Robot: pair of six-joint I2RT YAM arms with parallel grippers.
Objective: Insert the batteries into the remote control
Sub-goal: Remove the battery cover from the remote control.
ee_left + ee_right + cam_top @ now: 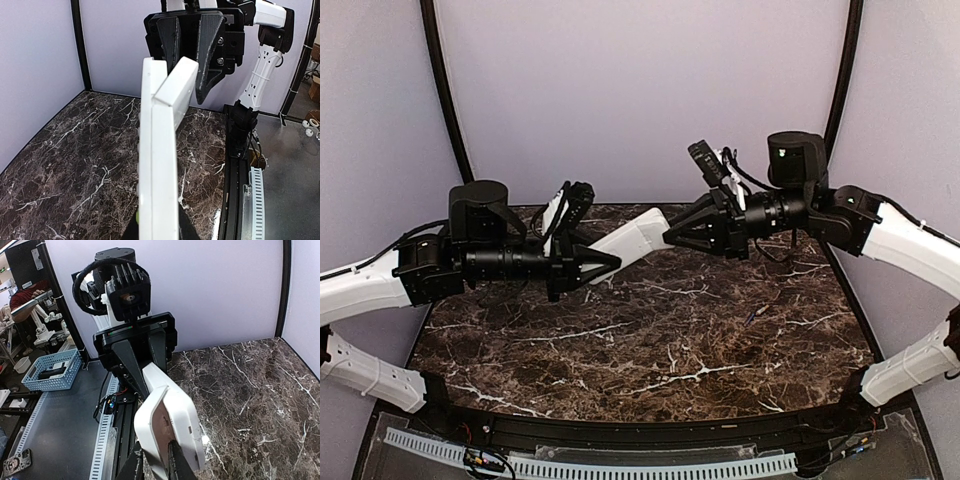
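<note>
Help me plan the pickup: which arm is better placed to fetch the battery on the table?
Probably right: the battery lies on its side of the table, while the left arm's jaws clamp the remote control.

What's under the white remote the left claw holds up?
Bare dark marble tabletop lies beneath the flat white plastic remote, held in the air. Any tabletop the remote itself covers cannot be seen.

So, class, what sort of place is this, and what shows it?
Most likely a robotics lab test cell: a left arm and right arm mounted at a marble-patterned table, plain walls screening it, and a cluttered workshop floor with a blue basket beyond.
</note>
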